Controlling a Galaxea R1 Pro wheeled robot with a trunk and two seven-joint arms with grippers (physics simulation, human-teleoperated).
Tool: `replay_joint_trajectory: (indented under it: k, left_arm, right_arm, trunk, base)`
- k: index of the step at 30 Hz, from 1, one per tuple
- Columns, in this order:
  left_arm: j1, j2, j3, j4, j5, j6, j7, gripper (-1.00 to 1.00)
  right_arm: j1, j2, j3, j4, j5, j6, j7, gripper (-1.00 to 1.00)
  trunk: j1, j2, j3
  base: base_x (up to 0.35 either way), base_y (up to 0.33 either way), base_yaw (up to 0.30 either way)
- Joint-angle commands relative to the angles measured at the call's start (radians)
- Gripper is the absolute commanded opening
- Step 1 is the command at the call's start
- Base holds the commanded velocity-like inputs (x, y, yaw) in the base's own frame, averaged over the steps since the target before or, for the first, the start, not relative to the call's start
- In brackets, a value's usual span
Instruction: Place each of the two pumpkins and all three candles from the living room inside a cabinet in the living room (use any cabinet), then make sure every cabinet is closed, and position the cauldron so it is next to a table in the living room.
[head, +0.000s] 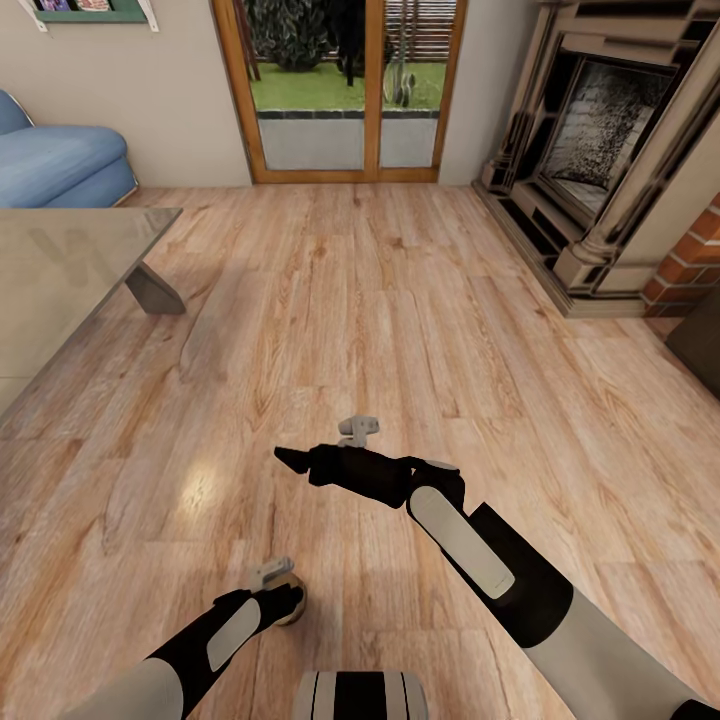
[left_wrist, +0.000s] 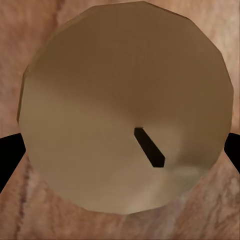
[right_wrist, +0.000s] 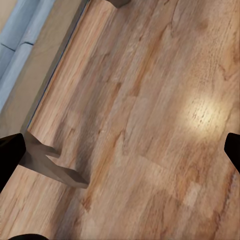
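left wrist view, round tan candle (left_wrist: 125, 100) gripped, grainy plank floor (head: 400, 300)

The table (head: 60, 270) stands at the left on the floor (head: 400, 330), the sofa (head: 60, 160) behind it. The glass doors (head: 340, 90) lie straight ahead, the fireplace (head: 610, 150) at the right.

Open wood floor (head: 400, 330) ahead, passable to the glass doors (head: 340, 90). Obstructions: table (head: 60, 270) with angled leg (head: 155, 292) at left, sofa (head: 60, 160) behind it, fireplace (head: 610, 150) at right.
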Motion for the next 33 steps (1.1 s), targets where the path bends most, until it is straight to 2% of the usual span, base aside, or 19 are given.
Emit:
replay_joint_trajectory:
  k: [1,11,14,17,25,26,33]
  left_arm:
    - [0.000,0.002,-0.008,-0.003,0.008,0.002,0.009,1.00]
    - [0.000,0.002,-0.008,-0.003,0.008,0.002,0.009,1.00]
    - [0.000,0.002,-0.008,-0.003,0.008,0.002,0.009,1.00]
    - [0.000,0.002,-0.008,-0.003,0.008,0.002,0.009,1.00]
    - [0.000,0.002,-0.008,-0.003,0.008,-0.024,0.009,1.00]
    - [0.000,0.002,-0.008,-0.003,0.008,-0.025,0.009,-1.00]
    - [0.000,0.002,-0.009,-0.003,0.008,-0.039,0.009,-1.00]
  right_arm:
    - [-0.001,-0.001,0.002,-0.002,-0.011,0.000,-0.010,1.00]
    - [-0.001,-0.001,0.002,-0.002,-0.011,0.001,-0.011,1.00]
    - [-0.001,-0.001,0.002,-0.001,-0.011,0.001,-0.010,1.00]
    - [-0.001,-0.001,0.002,-0.001,-0.011,0.001,-0.011,1.00]
    - [-0.001,-0.001,0.002,0.000,-0.011,0.001,-0.011,1.00]
    - [-0.001,-0.001,0.002,0.000,-0.011,0.001,-0.011,1.00]
    - [-0.001,-0.001,0.002,0.000,-0.010,0.001,-0.011,1.00]
  trunk:
    - [0.000,0.000,-0.001]
    - [0.000,0.000,-0.001]
    - [0.001,-0.001,-0.012]
    - [0.001,-0.001,-0.012]
    - [0.001,-0.001,-0.012]
    - [0.001,-0.001,-0.012]
    - [0.001,-0.001,-0.012]
  base:
    - [0.000,0.000,0.000]
    - [0.000,0.000,0.000]
    - [0.000,0.000,0.000]
    - [0.000,0.000,0.000]
    - [0.000,0.000,0.000]
    - [0.000,0.000,0.000]
    - [0.000,0.000,0.000]
